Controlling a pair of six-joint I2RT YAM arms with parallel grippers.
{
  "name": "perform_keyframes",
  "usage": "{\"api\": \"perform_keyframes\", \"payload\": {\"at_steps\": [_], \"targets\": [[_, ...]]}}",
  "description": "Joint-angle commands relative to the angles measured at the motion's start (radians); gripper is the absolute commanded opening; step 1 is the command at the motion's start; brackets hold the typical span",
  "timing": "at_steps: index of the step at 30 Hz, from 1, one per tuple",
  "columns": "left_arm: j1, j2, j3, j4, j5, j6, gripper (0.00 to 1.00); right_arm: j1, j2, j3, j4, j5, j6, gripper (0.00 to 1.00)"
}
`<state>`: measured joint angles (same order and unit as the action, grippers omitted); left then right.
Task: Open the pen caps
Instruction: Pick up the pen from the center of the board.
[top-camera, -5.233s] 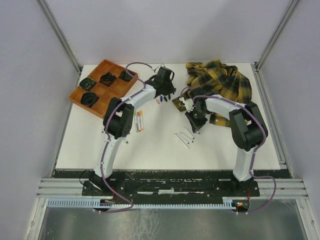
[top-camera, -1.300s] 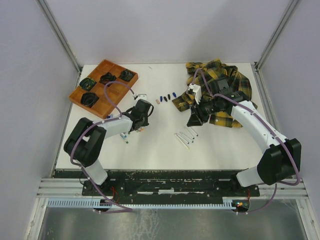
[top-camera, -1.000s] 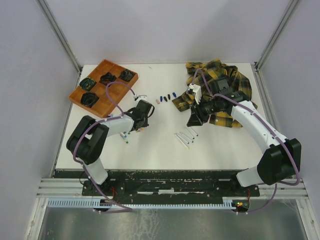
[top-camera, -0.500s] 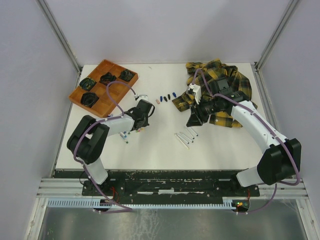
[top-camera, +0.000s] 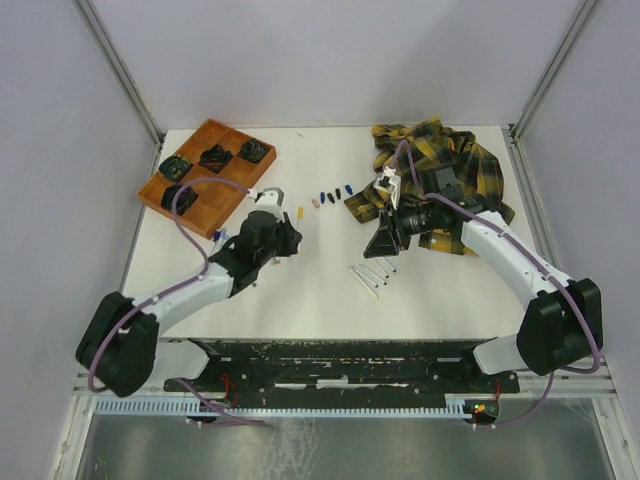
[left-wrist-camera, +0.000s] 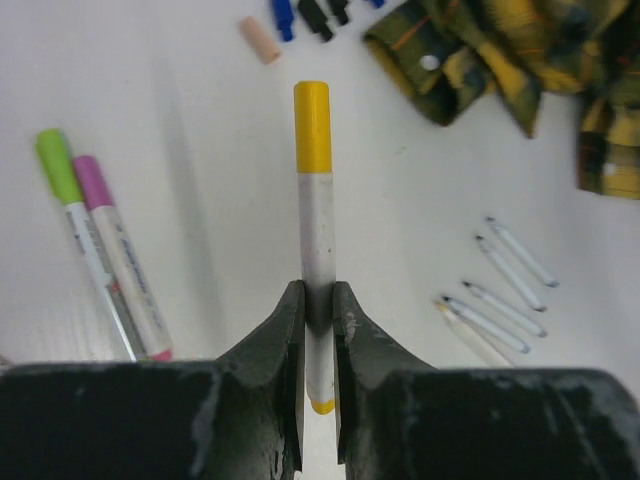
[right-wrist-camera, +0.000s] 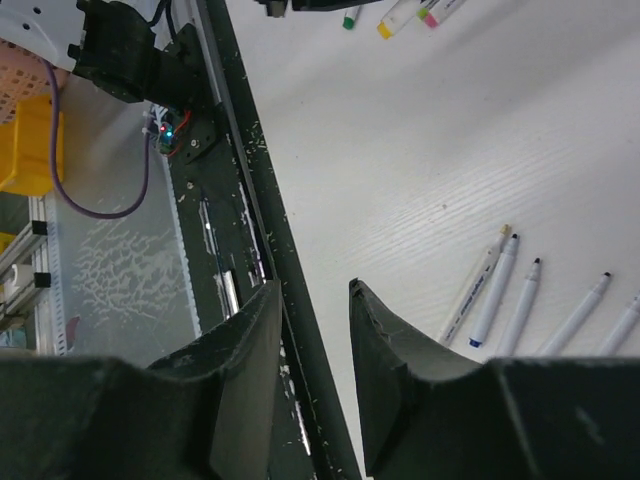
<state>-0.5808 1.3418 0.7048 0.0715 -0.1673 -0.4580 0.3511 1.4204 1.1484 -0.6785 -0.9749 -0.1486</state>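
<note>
Pen caps (top-camera: 331, 192): several loose by the plaid shirt (top-camera: 452, 165). Yellow cap (left-wrist-camera: 312, 125) not yet off, its marker (left-wrist-camera: 318, 235) pinched in left gripper (left-wrist-camera: 318, 330); several capped markers (left-wrist-camera: 128, 270) wait (green, pink, blue). Right gripper (right-wrist-camera: 312, 330) part-open, empty.

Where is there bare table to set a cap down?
Bare: the far strip between the tray and shirt, and the strip between the uncapped markers and the table's near edge. Crowded: around the loose caps beside the shirt.

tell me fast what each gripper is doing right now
left gripper: closed on a white marker, its yellow cap on
right gripper: open, holding nothing
</note>
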Motion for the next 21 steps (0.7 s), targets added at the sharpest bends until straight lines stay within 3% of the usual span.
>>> {"api": "perform_keyframes", "payload": {"at_steps": [1, 5, 8, 11, 14, 21], "targets": [[-0.014, -0.167, -0.164, 0.377, 0.180, -0.152, 0.03, -0.001, -0.058, -0.084, 0.334, -0.139, 0.250, 0.41], [-0.029, -0.272, -0.302, 0.602, 0.229, -0.252, 0.03, -0.001, -0.066, -0.192, 0.634, -0.171, 0.460, 0.42], [-0.058, -0.320, -0.374, 0.775, 0.233, -0.309, 0.03, 0.000, -0.073, -0.316, 1.006, -0.152, 0.728, 0.53], [-0.096, -0.330, -0.417, 0.924, 0.214, -0.345, 0.03, 0.012, -0.080, -0.426, 1.301, -0.109, 0.877, 0.61], [-0.144, -0.309, -0.439, 1.050, 0.179, -0.359, 0.03, 0.044, -0.090, -0.462, 1.428, -0.094, 0.905, 0.62], [-0.245, -0.238, -0.430, 1.179, 0.075, -0.313, 0.03, 0.131, -0.070, -0.466, 1.466, -0.087, 0.904, 0.63]]}}
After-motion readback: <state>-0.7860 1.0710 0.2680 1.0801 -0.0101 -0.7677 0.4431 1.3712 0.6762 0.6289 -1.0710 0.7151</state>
